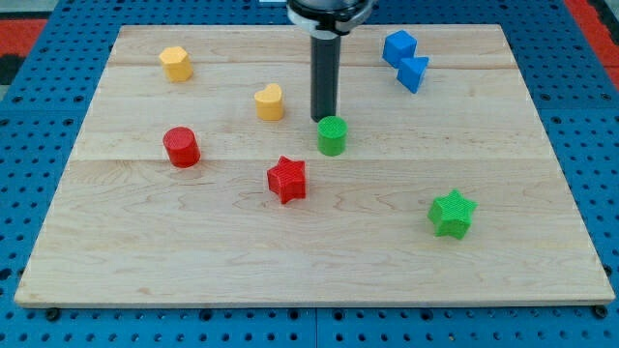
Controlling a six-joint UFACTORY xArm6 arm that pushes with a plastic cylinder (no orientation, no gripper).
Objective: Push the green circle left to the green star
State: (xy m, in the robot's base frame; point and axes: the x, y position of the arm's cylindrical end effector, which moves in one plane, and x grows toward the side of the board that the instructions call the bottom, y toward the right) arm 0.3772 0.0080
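A pale wood board (116,261) lies on a blue pegboard (29,116). Left to right: red cylinder (181,147), red star (287,179), my tip (323,120), with no pincer, touching the green circle (332,135), green star (452,214) lower right.

Pale wood board (290,251), planks running left-right, even light. Blue pegboard (29,145) surrounds it, grid of small holes. Red surface (590,19) at view's top corners.
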